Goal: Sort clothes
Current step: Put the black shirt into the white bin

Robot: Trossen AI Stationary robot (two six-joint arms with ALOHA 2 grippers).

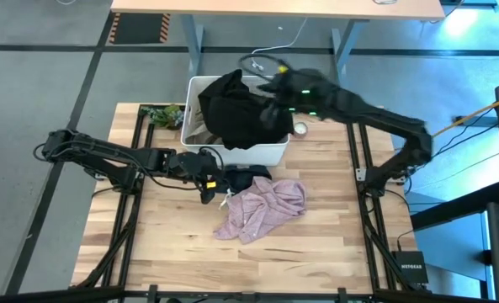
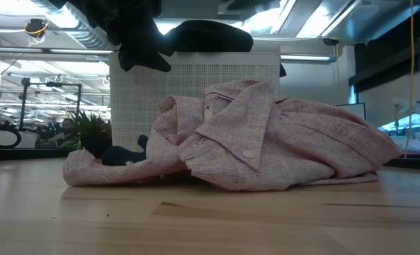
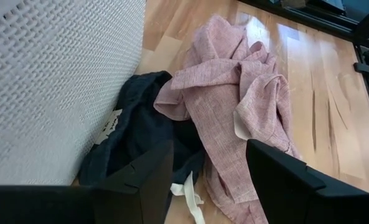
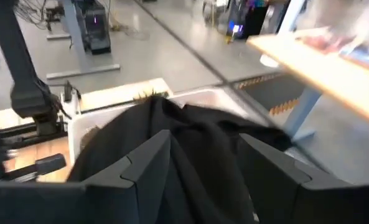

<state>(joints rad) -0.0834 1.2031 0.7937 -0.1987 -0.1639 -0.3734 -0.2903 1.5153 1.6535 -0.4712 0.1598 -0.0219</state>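
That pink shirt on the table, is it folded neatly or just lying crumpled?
Crumpled. The pink shirt lies in a loose, bunched heap on the wooden table, its collar and folds rumpled, beside the white bin.

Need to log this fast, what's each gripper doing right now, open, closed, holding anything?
Left gripper: open, holding nothing, low over the dark blue-grey garment beside the pink shirt.
Right gripper: open over the white bin, holding nothing, black garment below its fingers.
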